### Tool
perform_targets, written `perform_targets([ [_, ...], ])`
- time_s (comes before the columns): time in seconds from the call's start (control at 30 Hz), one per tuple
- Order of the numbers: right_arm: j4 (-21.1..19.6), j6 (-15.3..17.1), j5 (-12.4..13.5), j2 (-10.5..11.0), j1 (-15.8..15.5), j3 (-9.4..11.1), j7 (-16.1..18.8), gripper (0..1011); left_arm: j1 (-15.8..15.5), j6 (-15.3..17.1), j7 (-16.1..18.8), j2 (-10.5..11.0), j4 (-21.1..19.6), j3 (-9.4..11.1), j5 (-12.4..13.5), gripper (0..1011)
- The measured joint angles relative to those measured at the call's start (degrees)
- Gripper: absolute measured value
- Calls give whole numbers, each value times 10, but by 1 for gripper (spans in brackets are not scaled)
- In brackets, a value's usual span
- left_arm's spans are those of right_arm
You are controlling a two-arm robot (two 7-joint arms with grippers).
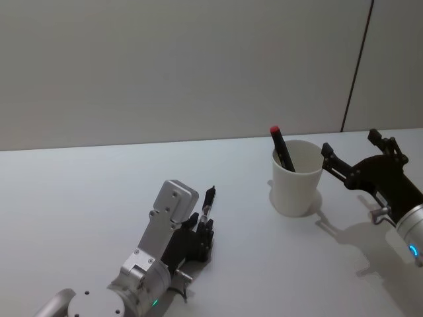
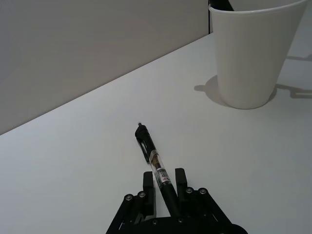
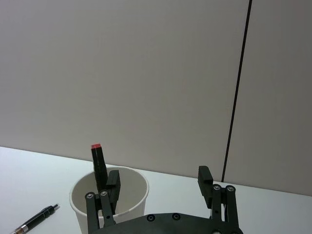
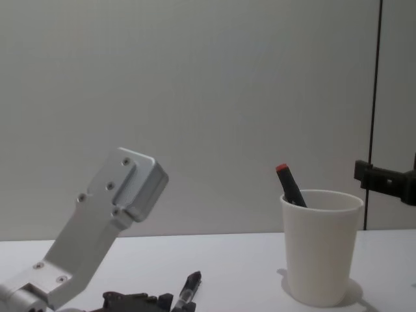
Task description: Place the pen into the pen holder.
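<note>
Wide bare table (image 1: 79, 198), grey wall (image 1: 165, 66) along its far edge; plenty of free surface between the two arms and off to the left. Near the far edge, right of centre: the pen holder (image 1: 297, 177), a white paper cup, upright, with a red-capped black marker (image 1: 281, 146) leaning inside. Well apart from it, to the left and nearer the robot: the pen (image 1: 209, 197), black with a clear barrel, on the table, tip toward the wall. Down at the pen's near end: the left gripper (image 1: 205, 224), fingers (image 2: 147, 181) narrowly parted, one on either side of the barrel, a sliver of white table between; not clamped. Just right of the cup, above the table: the right gripper (image 1: 352, 146), spread wide, holding nothing, one fingertip near the rim.
</note>
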Motion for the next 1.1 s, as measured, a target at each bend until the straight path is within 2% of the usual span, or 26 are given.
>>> perform_targets([
  [0.57, 0, 0, 0, 0, 0, 0, 0, 1002, 0, 0, 0, 0, 0, 0, 0, 181],
  [1.1, 0, 0, 0, 0, 0, 0, 0, 1002, 1, -7, 0, 2, 0, -3, 3, 139],
])
